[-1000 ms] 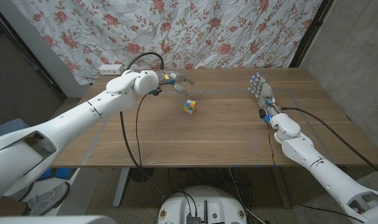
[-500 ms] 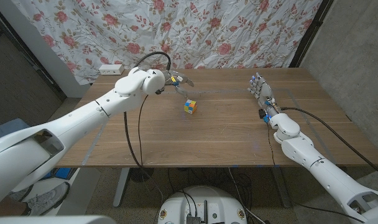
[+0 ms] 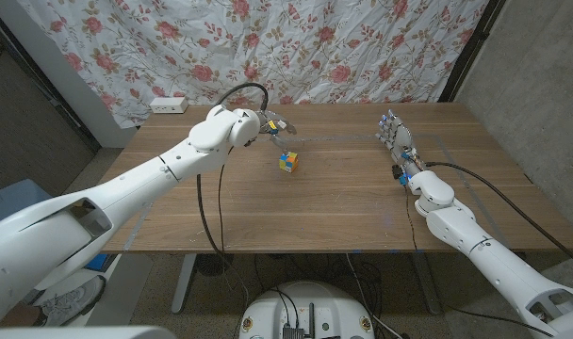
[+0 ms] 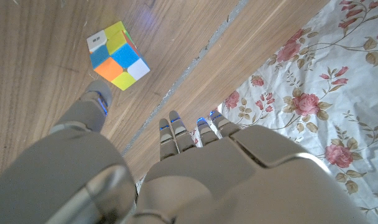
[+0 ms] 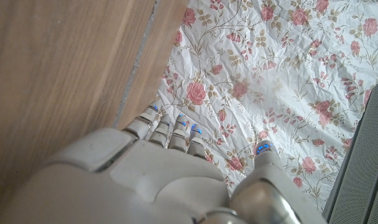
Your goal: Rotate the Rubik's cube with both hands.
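Observation:
The Rubik's cube (image 3: 287, 162) sits on the wooden table (image 3: 324, 207) a little left of centre, its coloured faces up; the left wrist view shows the cube (image 4: 117, 55) alone on the wood. My left hand (image 3: 270, 121) hovers behind and left of the cube, fingers spread and empty, a short gap away. In the left wrist view my left hand (image 4: 170, 162) has its thumb reaching toward the cube without touching it. Far right, my right hand (image 3: 394, 132) is held level with fingers extended, holding nothing, well away from the cube; my right hand (image 5: 152, 168) faces the flowered cloth.
A flowered cloth (image 3: 296, 47) hangs behind the table's far edge. A white power strip (image 3: 168, 104) lies at the far left corner. A pale line (image 4: 195, 59) runs across the wood near the cube.
My left arm has lowered a little, bringing its hand closer to the cube. The cube and my right hand have not moved.

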Robot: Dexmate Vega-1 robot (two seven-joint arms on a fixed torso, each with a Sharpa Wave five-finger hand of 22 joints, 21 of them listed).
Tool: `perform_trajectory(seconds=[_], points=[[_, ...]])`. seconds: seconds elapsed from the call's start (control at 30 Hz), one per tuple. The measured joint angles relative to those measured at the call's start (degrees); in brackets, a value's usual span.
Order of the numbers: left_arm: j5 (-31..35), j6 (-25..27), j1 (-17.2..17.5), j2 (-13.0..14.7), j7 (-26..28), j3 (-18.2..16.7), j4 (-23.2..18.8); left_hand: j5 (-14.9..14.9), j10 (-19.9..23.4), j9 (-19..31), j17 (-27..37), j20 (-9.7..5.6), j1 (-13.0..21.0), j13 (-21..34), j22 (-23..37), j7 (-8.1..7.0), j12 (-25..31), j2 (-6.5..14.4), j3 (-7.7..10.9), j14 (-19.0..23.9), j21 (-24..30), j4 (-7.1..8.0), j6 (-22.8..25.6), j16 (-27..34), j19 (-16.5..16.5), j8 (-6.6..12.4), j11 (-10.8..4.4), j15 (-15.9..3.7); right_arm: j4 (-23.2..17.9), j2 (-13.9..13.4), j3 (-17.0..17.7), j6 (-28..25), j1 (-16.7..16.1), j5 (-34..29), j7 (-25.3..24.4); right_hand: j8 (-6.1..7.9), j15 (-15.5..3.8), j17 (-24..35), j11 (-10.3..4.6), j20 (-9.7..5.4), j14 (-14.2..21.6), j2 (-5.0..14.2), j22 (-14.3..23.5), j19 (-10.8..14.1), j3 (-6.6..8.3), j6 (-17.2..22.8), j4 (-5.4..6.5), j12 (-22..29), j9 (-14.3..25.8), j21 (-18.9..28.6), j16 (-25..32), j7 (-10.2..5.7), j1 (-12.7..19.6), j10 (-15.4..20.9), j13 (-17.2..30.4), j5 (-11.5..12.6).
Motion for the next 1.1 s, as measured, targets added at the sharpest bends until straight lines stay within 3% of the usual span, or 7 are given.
perform_trajectory(seconds=[0.43, 1.1], points=[[2.40, 0.85, -0.63, -2.06, -2.79, 1.64, 0.99, 0.00, -0.85, 0.01, 0.00, 1.82, -0.17, 0.00, 0.00, 2.46, -0.34, -0.77, -1.76, -1.05, 0.00, 0.24, -1.62, 0.00, -1.83, -0.51, 0.41, -0.01, 0.13, 0.00, -0.01, -0.33, 0.03, 0.11, -0.26, 0.00, 0.00, -0.26, 0.00, 0.21, 0.00, 0.01, 0.00, 0.22, -0.15, 0.00, -0.15, 0.00, 0.00, 0.00, 0.00, 0.00, -0.01, 0.00, 0.00, 0.00], [6.23, 2.13, -1.24, -4.36, -5.80, 4.08, 2.37, 0.00, -2.30, 0.01, -0.01, 2.96, -0.35, 0.01, -0.01, 2.99, -0.77, -0.94, -2.56, -1.60, 0.00, 0.24, -0.61, -0.27, -2.34, -0.05, 0.63, -0.07, -0.10, -0.07, -0.01, -0.58, -0.03, 0.23, -0.29, 0.00, 0.00, -0.52, 0.00, 0.21, 0.00, 0.76, 0.00, 0.22, -0.15, 0.00, -0.15, 0.00, 0.00, 0.00, 0.00, 0.00, -0.76, 0.00, 0.00, 0.00]])
